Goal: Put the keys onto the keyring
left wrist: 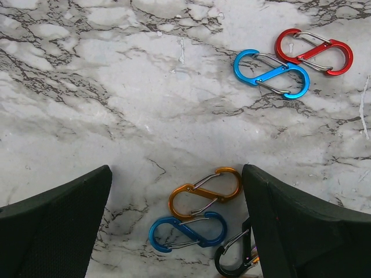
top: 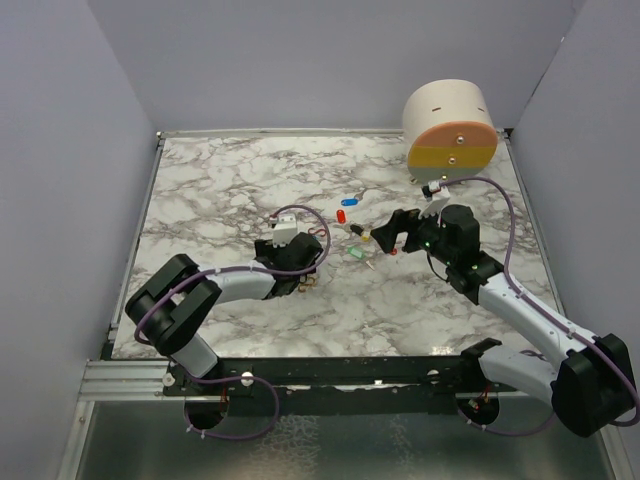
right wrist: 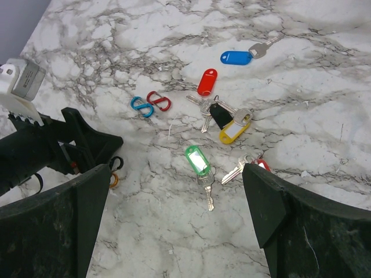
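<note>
Fingers of my left gripper [left wrist: 177,171] stand spread wide, holding nothing. The keyring [left wrist: 194,215] lies on the marble between them, left of the table's [top: 230,170] middle, toward the near edge. Its orange loop [left wrist: 172,201] touches a blue one, and a black loop [left wrist: 218,262] is tucked against one finger. My right gripper [right wrist: 177,168] is just as wide and empty, hanging over the keys [right wrist: 231,130] scattered around the middle of the table. The green key [right wrist: 197,160] is nearest, just inside my span.

I judge the step to be the first pickup. I'd drop the left straight down and pinch the orange loop across its waist, leaving a gate end free, minding that the black loop doesn't snag. The right should take the green tag by its long edges so its metal ring stays clear.

Two loose clips [left wrist: 271,74], blue and red, lie between keyring and keys. No brand or writing is readable; the tag windows look blank.
</note>
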Controlling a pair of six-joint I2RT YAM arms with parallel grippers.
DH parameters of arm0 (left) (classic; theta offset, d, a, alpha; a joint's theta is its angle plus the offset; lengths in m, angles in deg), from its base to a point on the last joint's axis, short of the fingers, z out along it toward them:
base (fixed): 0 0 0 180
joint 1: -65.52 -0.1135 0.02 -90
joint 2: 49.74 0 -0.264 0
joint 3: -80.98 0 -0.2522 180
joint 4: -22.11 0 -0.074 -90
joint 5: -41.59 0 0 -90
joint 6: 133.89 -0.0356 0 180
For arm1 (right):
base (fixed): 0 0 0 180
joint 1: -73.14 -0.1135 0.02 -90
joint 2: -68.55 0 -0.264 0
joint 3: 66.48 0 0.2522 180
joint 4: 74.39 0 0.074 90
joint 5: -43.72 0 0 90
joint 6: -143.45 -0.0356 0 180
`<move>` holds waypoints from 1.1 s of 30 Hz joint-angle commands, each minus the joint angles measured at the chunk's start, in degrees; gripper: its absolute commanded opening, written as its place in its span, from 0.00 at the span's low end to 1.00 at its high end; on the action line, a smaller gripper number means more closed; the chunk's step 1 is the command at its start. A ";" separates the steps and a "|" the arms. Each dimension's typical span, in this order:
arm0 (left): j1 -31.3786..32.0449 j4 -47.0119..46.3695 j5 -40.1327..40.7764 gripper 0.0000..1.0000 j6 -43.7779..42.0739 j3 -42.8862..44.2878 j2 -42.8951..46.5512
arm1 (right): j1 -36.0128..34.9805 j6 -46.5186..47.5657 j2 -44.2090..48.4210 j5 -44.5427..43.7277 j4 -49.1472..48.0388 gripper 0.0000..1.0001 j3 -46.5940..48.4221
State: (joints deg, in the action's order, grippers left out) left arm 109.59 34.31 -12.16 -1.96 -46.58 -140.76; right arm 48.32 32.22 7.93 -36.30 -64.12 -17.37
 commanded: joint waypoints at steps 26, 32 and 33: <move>-7.65 10.76 -3.55 0.97 -8.43 2.09 10.37 | -0.41 -0.17 2.48 0.92 -0.04 0.98 1.21; -1.86 14.20 -2.19 0.97 -7.54 3.19 13.87 | -0.38 -0.25 2.72 0.88 0.14 0.98 1.17; -0.52 14.69 -2.34 0.97 -7.14 3.24 13.56 | -0.40 -0.19 2.90 0.87 0.20 0.98 1.17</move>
State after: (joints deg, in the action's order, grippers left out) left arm 104.87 45.21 -14.65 -9.33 -44.68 -127.80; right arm 48.32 32.22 9.37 -36.15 -64.07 -17.37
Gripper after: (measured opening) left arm 0.972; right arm 0.983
